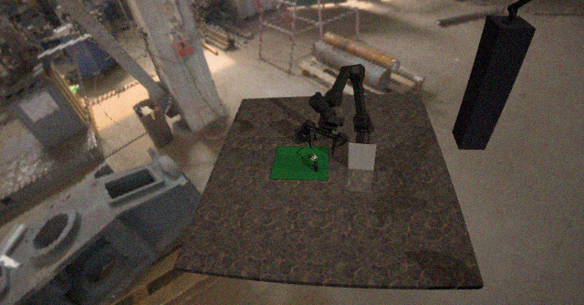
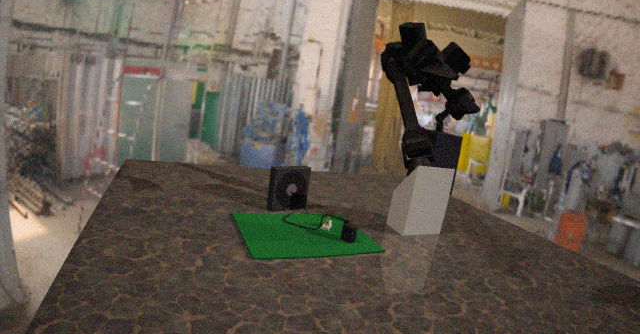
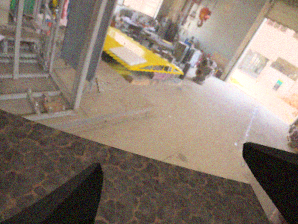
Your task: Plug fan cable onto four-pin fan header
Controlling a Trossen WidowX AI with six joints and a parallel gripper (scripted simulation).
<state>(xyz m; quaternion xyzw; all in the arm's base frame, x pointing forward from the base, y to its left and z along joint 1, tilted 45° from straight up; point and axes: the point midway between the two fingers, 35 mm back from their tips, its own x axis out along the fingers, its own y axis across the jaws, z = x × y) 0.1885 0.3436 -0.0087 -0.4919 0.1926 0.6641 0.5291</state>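
The green board point(image 1: 285, 170) point(image 2: 270, 241) lies flat on the table. The fan point(image 2: 289, 188) stands upright behind it, and its thin black cable loops over the board. A small dark block point(image 1: 316, 167) point(image 2: 349, 232), which looks like the cable's plug, is near the board's right side. A small whitish piece point(image 1: 314, 157) point(image 2: 326, 224), perhaps the header, is just beside it, apparently apart from the block. Pins are too small to tell. My gripper point(image 1: 322, 149) point(image 2: 472, 86) point(image 3: 173, 160) is open and empty, raised high above the table and touching nothing.
A pale slanted block point(image 1: 361, 157) point(image 2: 425, 201) stands right of the board, near the arm's base. A tall black pillar point(image 1: 495, 83) stands beyond the table's right edge. The wrist view shows table point(image 3: 140, 185), its far edge and floor.
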